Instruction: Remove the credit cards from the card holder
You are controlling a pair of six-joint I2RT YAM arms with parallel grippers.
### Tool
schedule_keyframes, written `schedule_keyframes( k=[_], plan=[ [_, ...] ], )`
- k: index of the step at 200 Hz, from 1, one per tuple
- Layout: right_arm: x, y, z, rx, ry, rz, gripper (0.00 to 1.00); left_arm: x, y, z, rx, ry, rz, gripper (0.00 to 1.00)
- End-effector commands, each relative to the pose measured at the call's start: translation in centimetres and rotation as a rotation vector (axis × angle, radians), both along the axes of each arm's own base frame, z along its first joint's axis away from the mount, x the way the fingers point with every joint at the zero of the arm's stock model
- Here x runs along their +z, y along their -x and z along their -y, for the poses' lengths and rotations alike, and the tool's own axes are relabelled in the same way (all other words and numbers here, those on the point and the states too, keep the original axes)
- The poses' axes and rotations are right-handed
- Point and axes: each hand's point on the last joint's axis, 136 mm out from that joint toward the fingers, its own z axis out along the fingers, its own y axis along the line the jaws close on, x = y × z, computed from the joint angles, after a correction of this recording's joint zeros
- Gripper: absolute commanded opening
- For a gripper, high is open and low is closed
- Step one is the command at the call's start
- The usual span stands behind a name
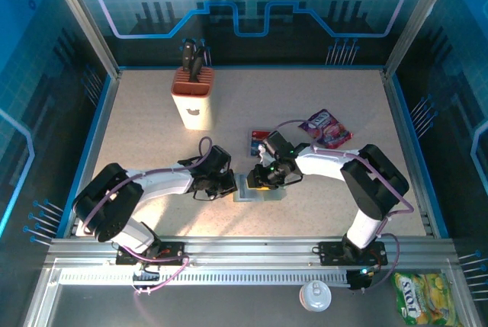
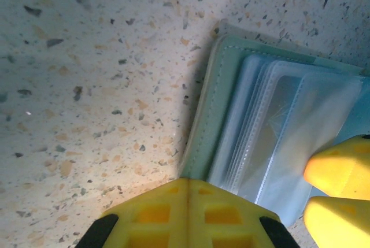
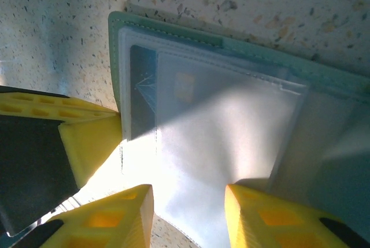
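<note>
The card holder (image 1: 264, 193) lies open on the table between my two grippers. In the left wrist view its grey-green panel (image 2: 226, 80) carries a stack of clear sleeves (image 2: 289, 126). My left gripper (image 2: 188, 185) is shut, its tip pressed on the panel's near left edge. My right gripper (image 3: 188, 204) is open, its fingers straddling the clear sleeves (image 3: 225, 115) from above. I cannot tell whether cards sit inside the sleeves. A blue credit card (image 1: 258, 141) with a red band lies on the table just behind the right wrist.
A tan knife block (image 1: 192, 98) stands at the back left. A purple snack packet (image 1: 326, 129) lies right of the loose card. The two grippers (image 1: 231, 184) (image 1: 263, 180) are close together over the holder. A cup lid (image 1: 314, 295) and a green packet (image 1: 424, 293) lie off the table's front.
</note>
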Motion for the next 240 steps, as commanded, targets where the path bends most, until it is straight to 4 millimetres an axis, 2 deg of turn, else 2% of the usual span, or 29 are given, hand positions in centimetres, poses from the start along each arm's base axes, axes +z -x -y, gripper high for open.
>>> schedule_keyframes(
  k=[1,36,41,101,128,170,240],
  plan=[
    [0.3,-0.1,0.8,-0.005,0.010,0.007,0.39,0.5,0.2,-0.9,-0.012,-0.053,0.015,0.00],
    [0.9,-0.6,0.4,-0.020,-0.041,0.019,0.38,1.1,-0.1,-0.8,-0.012,-0.052,0.024,0.00],
    [0.3,0.0,0.9,-0.023,-0.036,0.001,0.38,1.2,-0.2,-0.7,-0.010,-0.048,0.027,0.00],
    [-0.1,0.1,1.0,-0.038,-0.079,-0.014,0.38,3.8,-1.0,0.4,-0.013,0.016,0.075,0.00],
    [-0.2,0.2,1.0,-0.044,-0.102,-0.020,0.38,4.4,-1.3,1.5,-0.003,0.083,0.080,0.09],
    [-0.3,0.2,1.4,-0.059,-0.117,-0.024,0.38,4.0,-1.5,2.7,0.022,0.154,0.056,0.24],
    [-0.4,0.3,1.7,-0.063,-0.124,-0.030,0.37,2.4,-1.5,4.1,0.040,0.214,0.004,0.26]
  ],
)
